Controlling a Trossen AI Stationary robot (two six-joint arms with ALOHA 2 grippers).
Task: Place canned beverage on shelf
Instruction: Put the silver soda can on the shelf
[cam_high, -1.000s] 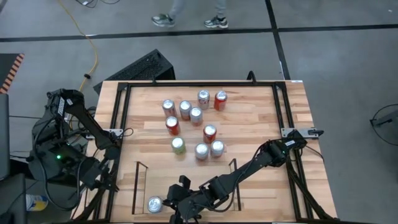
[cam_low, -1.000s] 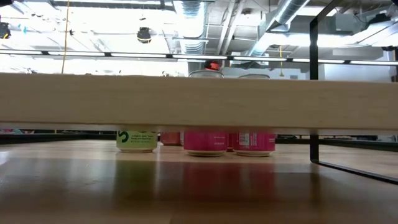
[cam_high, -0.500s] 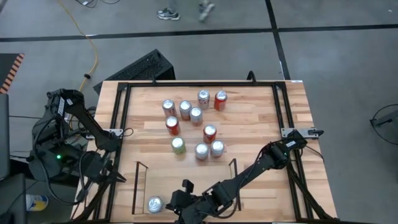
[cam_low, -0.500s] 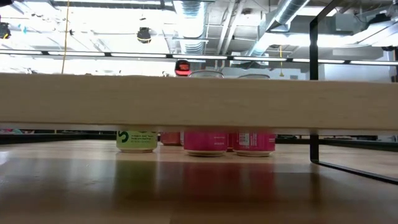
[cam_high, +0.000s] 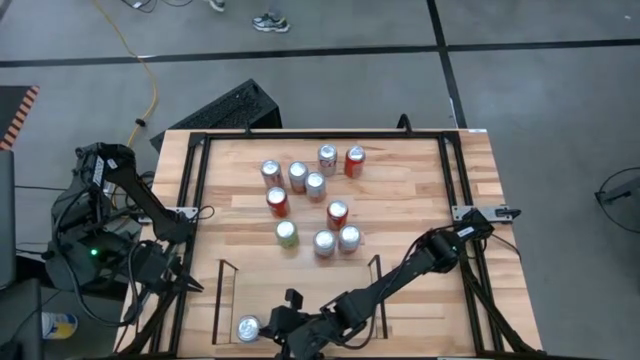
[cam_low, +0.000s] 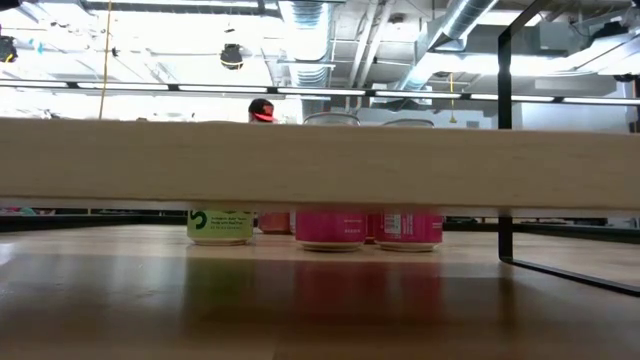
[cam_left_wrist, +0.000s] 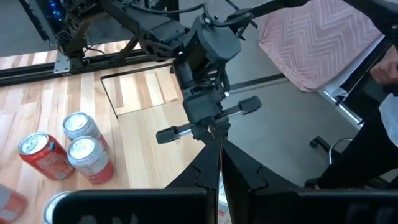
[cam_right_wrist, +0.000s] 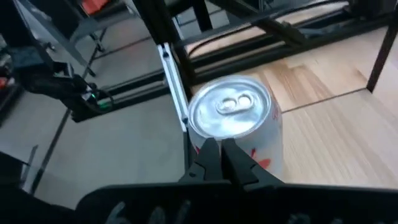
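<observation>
In the high view, the shelf (cam_high: 300, 300) is seen at the near edge of the table, and all places here are given relative to it. One silver can (cam_high: 248, 328) is standing upright inside the shelf, in its near left corner, close to the left side rail. The right gripper (cam_high: 283, 325) is placed over the shelf floor, just beside this can on its right side; its fingers are pressed together and nothing is held between them. A group of ten other cans (cam_high: 314, 201) is standing on the table beyond the shelf, well apart from it. The left gripper (cam_high: 188, 282) is kept outside the shelf, off its left rail at the table's left edge, with the fingers closed on nothing.

In the low view, a wide wood plank (cam_low: 320, 162) is seen across the picture. Under it, the bottoms of a green can (cam_low: 220, 225) and of pink cans (cam_low: 365, 228) are seen on the table beyond the shelf. A black rail (cam_low: 505, 140) is standing at the right.

In the left wrist view, the closed fingers (cam_left_wrist: 208, 163) are seen, and the right arm's gripper is seen farther off above the shelf floor. Five cans (cam_left_wrist: 68, 149) are standing at the left.

In the right wrist view, the silver can (cam_right_wrist: 236, 127) is seen upright just ahead of the closed fingertips (cam_right_wrist: 217, 155), beside the thin rail (cam_right_wrist: 174, 87).
</observation>
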